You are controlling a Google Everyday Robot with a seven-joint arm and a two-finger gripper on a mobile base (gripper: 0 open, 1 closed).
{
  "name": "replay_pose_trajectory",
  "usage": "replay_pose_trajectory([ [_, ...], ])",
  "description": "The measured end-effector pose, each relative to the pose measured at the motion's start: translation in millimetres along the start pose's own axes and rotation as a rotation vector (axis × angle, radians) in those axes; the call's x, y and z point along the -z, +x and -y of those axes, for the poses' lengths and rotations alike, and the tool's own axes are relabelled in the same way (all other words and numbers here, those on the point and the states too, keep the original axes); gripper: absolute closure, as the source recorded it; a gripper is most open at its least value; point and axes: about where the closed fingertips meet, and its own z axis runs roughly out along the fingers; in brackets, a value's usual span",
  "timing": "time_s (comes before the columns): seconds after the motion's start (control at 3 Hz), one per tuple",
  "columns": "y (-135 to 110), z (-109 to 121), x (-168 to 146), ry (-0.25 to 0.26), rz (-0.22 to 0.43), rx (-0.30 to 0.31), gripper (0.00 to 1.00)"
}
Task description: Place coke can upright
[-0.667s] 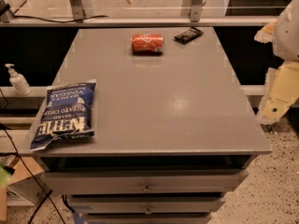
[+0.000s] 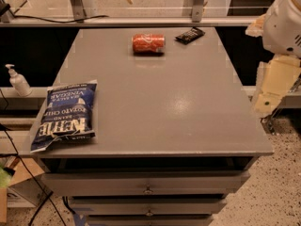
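The coke can (image 2: pixel 148 44) is a red-orange can lying on its side at the far middle of the grey cabinet top (image 2: pixel 160 102). My gripper (image 2: pixel 274 86) shows as a cream-coloured part hanging below the white arm (image 2: pixel 284 25) at the right edge of the view. It is beside the cabinet's right edge, well to the right of the can and nearer the front, and it touches nothing.
A small dark snack wrapper (image 2: pixel 190 35) lies just right of the can. A blue chip bag (image 2: pixel 64 115) lies at the front left corner. A pump bottle (image 2: pixel 19 80) stands on a shelf to the left. Drawers (image 2: pixel 148 185) are below the top.
The arm at the right edge has shifted slightly to the left. The can, wrapper and chip bag have not moved.
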Motion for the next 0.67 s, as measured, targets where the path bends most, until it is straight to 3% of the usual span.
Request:
replay_pose_trajectory([
  [0.67,-76,37,-14,0.031,0.027,0.185,0.0],
])
